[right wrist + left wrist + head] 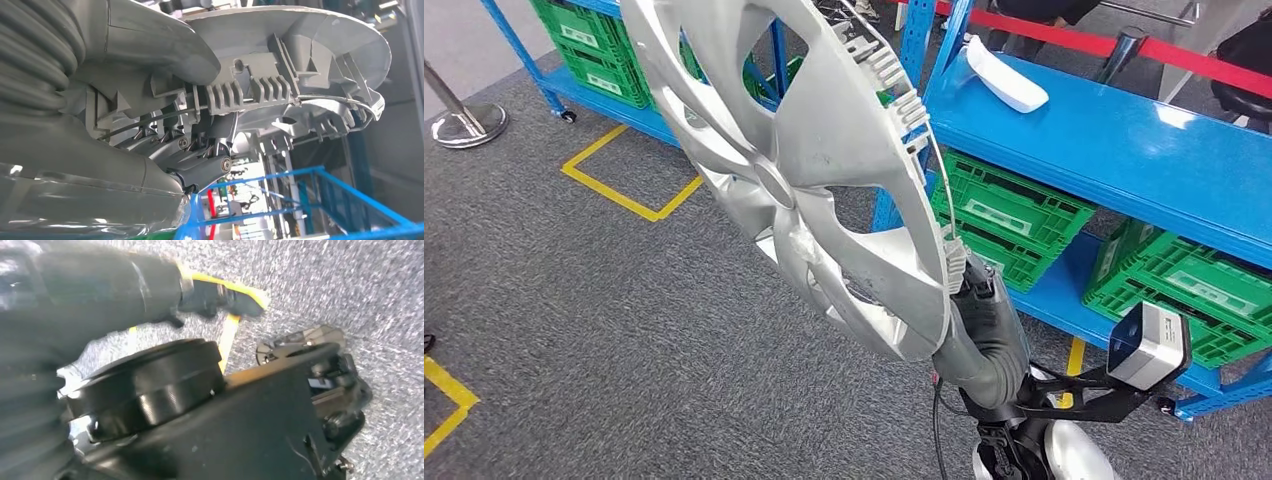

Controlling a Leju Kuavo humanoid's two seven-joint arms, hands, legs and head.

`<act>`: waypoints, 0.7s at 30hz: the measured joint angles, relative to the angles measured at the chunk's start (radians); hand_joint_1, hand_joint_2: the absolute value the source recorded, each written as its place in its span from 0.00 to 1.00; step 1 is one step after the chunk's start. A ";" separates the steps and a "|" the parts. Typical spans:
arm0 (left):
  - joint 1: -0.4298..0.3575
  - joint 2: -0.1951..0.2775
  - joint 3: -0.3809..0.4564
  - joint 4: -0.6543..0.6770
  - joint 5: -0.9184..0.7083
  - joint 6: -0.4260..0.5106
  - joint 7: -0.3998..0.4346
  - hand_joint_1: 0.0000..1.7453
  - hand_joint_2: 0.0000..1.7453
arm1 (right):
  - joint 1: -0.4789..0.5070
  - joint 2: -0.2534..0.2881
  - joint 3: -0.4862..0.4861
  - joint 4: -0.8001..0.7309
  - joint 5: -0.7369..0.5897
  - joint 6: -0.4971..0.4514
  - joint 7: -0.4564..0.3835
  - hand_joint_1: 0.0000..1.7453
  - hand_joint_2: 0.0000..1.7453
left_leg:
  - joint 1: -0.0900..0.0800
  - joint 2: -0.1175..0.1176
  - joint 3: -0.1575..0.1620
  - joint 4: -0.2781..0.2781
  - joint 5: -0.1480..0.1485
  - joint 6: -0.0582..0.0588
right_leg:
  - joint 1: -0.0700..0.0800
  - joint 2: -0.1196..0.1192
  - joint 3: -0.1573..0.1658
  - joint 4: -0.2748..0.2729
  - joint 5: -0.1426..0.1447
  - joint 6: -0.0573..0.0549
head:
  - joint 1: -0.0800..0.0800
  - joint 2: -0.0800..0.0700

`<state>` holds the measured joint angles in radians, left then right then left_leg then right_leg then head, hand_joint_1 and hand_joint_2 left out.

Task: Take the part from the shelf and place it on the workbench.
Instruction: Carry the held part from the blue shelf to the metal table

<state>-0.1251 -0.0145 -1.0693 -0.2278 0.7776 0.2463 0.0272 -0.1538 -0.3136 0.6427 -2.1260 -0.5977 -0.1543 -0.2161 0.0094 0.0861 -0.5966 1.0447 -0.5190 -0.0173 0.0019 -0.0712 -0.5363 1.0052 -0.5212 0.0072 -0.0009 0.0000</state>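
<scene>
A large silver hubcap (804,160) hangs tilted in the air in front of me, its spoked face toward the head view. My right hand (976,292) grips it at the lower rim, the arm rising from below. In the right wrist view the thick thumb (150,40) lies over the rim and the darker fingers (207,162) curl under the hubcap's back (300,55), beside its clips and wire ring. My left hand (125,285) is a blurred dark shape hanging over the grey carpet, its fingers stretched out with nothing in them.
A blue shelf (1124,140) stands at the right and behind, with green crates (1009,215) on its lower level and a white part (1006,76) on top. Yellow floor tape (624,190), a stanchion base (466,122) and a red barrier belt (1184,55) border the carpet.
</scene>
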 joint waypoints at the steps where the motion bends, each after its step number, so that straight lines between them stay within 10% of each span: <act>1: 0.000 0.003 0.000 0.000 0.004 -0.004 0.001 0.00 1.00 | -0.007 0.006 0.004 0.003 0.003 0.000 0.001 1.00 1.00 | -0.001 -0.006 -0.002 -0.002 0.004 0.007 | -0.001 -0.005 0.000 0.002 -0.002 0.003 | 0.003 0.000; 4: -0.001 0.009 0.000 0.001 0.010 -0.012 0.005 0.00 1.00 | -0.023 0.021 0.017 0.015 0.010 -0.002 0.002 1.00 1.00 | 0.000 -0.032 -0.005 -0.004 0.011 0.024 | -0.007 0.021 -0.015 0.044 -0.040 0.014 | 0.012 0.000; 7: -0.002 0.014 0.000 0.001 0.012 -0.016 0.006 0.00 1.00 | -0.028 0.028 0.028 0.026 0.011 -0.003 0.003 1.00 1.00 | -0.003 -0.062 -0.011 -0.004 0.017 0.035 | -0.009 0.060 -0.087 0.218 -0.136 0.019 | 0.028 0.000; 9: -0.001 0.017 0.000 0.001 0.012 -0.018 0.007 0.00 1.00 | -0.029 0.030 0.036 0.036 0.011 -0.004 0.003 1.00 1.00 | -0.008 -0.085 -0.014 -0.004 0.020 0.039 | -0.008 0.065 -0.120 0.292 -0.151 0.013 | 0.038 0.000; 13: -0.001 0.017 0.000 0.002 0.011 -0.017 0.007 0.00 1.00 | -0.030 0.031 0.050 0.047 0.010 -0.008 0.000 1.00 1.00 | -0.014 -0.129 -0.012 -0.004 0.025 0.038 | -0.001 0.114 -0.027 0.085 -0.024 -0.029 | 0.046 0.000; 17: -0.001 0.014 0.000 0.002 0.009 -0.017 0.005 0.00 1.00 | -0.033 0.032 0.059 0.048 0.009 -0.010 -0.003 1.00 1.00 | -0.002 -0.159 -0.029 -0.007 0.040 0.016 | 0.009 0.124 0.002 0.002 -0.001 -0.046 | 0.055 0.000; 21: -0.001 0.019 0.000 0.002 0.010 -0.017 0.005 0.00 1.00 | -0.035 0.037 0.062 0.052 0.009 -0.010 -0.004 1.00 1.00 | -0.005 -0.093 -0.074 0.081 -0.021 -0.004 | 0.001 0.082 0.019 -0.042 0.018 -0.039 | 0.045 0.000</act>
<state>-0.1263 0.0043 -1.0692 -0.2255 0.7871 0.2293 0.0323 -0.1892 -0.2768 0.7051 -2.0741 -0.5883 -0.1648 -0.2198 0.0046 -0.0067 -0.6707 1.1257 -0.5400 -0.0216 0.0031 0.0103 -0.5171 0.9628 -0.5030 -0.0320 0.0436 0.0000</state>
